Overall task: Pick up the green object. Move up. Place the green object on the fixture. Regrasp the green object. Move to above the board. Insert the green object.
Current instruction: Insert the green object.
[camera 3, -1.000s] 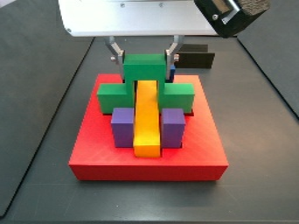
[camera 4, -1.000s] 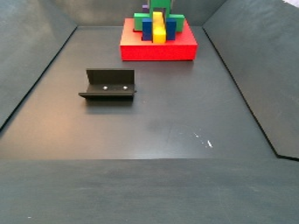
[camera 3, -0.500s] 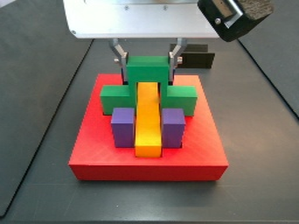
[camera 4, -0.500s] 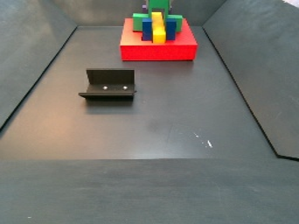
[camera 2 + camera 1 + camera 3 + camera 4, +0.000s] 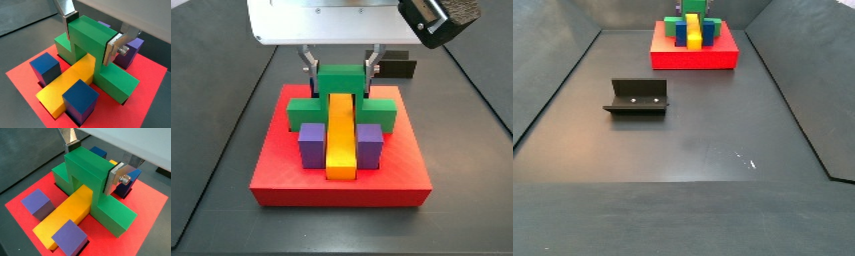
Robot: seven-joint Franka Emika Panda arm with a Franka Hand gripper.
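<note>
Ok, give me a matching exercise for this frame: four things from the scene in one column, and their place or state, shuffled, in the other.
Things:
1. green object
2. yellow bar
3. fixture
4. gripper

Places or states:
A. standing alone on the dark floor, away from the board
B. lying lengthwise down the middle of the board, between the purple blocks
C. above the board, fingers on either side of the green stem
D. on the board, upright stem between the silver fingers

Pairs: 1-D, 2-B, 3-A, 4-C
</note>
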